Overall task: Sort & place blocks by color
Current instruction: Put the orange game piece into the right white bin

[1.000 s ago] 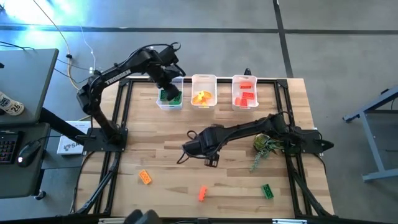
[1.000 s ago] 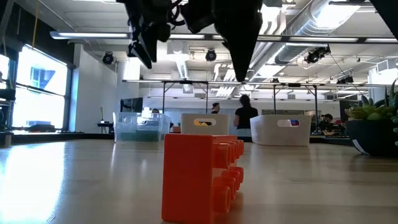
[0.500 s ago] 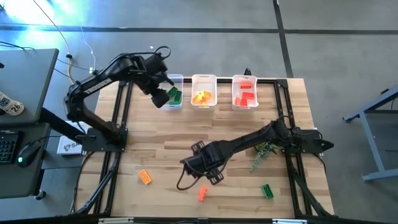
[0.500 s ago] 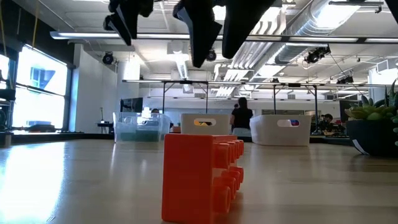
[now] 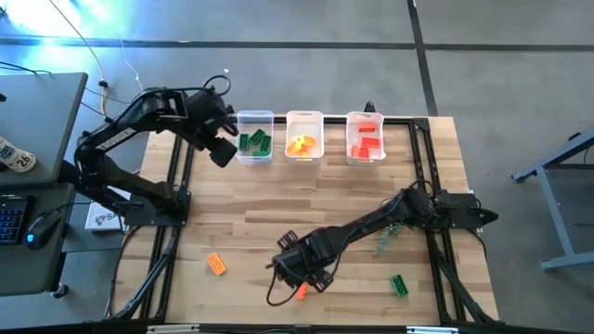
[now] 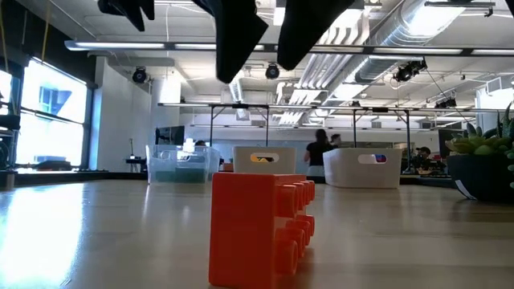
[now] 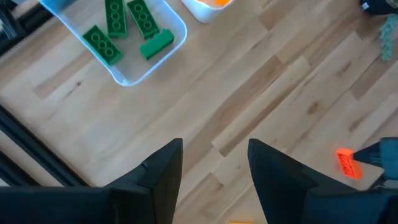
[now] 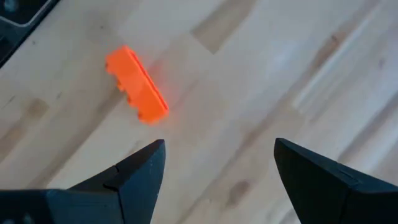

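Three loose blocks lie on the wooden table (image 5: 278, 209), all at its near side. One red-orange block (image 5: 302, 290) lies just in front of the right gripper (image 5: 295, 269), which hangs over it with its fingers spread wide and holds nothing. In the right wrist view this block (image 8: 137, 84) lies flat on its side, the studs facing sideways, and its long axis runs diagonally, slanted against the wood grain. One orange block (image 5: 216, 264) lies to the left of that gripper, well apart, also on a diagonal. One green block (image 5: 398, 285) lies to its right, well apart, its long axis slanted too.

Three bins stand in a row at the far edge. The left bin (image 5: 254, 139) is just beside the left gripper (image 5: 219, 151), whose fingers are also apart and empty. The left wrist view shows four green blocks (image 7: 129, 30) in this bin: three lie flat with the studs up, and one lies on its side. The high view cannot give this count clearly. The middle bin (image 5: 303, 119) holds yellow-orange blocks (image 5: 301, 145) and the right bin (image 5: 365, 118) holds red blocks (image 5: 366, 147); their number I cannot tell.

Only the low view shows the room behind, with people far off, and the red-orange block (image 6: 261, 227) very close, standing on its edge.
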Controlling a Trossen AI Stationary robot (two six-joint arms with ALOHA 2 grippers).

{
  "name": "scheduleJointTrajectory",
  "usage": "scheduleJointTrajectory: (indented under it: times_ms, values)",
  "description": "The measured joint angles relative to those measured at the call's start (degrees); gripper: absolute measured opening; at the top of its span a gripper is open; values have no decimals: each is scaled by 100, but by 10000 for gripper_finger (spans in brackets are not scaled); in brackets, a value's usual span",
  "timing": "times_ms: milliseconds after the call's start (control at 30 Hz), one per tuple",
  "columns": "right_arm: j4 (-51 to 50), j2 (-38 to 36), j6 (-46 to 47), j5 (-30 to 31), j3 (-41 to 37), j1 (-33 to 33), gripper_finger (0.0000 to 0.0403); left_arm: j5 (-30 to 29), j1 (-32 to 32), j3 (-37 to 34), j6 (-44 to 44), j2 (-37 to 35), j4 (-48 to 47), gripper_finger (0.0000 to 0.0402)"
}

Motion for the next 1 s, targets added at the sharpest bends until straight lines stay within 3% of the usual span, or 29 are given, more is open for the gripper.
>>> scheduleJointTrajectory:
  times_ms: [367,667,1000]
  values:
    - [369,521,-195,-175,0,308,288,-21,-418,-665,-581,-349,-7,168]
    - [568,671,-202,-336,0,360,288,-389,-663,-1114,-638,-349,13,168]
    - [705,980,-185,-453,2,417,282,-424,-680,-1379,-648,-349,43,168]
